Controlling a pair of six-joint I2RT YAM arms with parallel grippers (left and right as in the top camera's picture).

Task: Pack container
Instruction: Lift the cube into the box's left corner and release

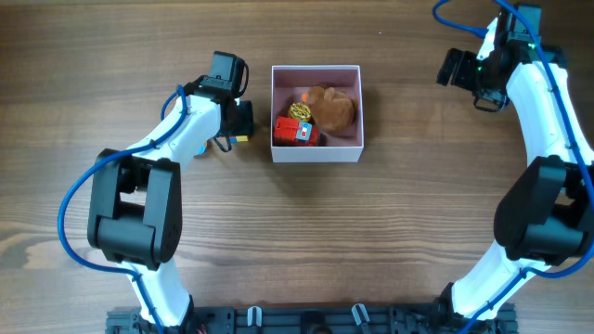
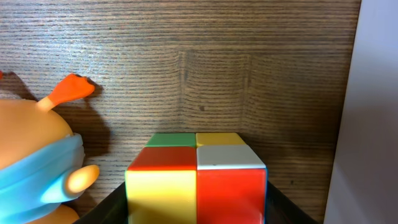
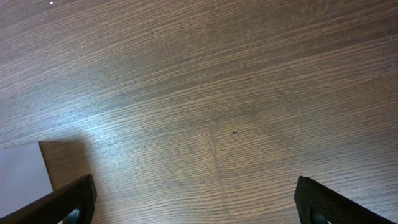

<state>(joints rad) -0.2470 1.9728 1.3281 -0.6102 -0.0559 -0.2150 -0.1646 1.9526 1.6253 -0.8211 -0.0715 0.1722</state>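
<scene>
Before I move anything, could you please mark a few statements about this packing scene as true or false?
1. The container holds a brown toy and a red toy. True.
2. The colour cube lies inside the container. False: it is outside, to the left of the container, between the left gripper's fingers.
3. The right gripper is open over the bare wooden table. True.
4. The orange and blue toy is packed in the container. False: it lies on the table beside the cube.
</scene>
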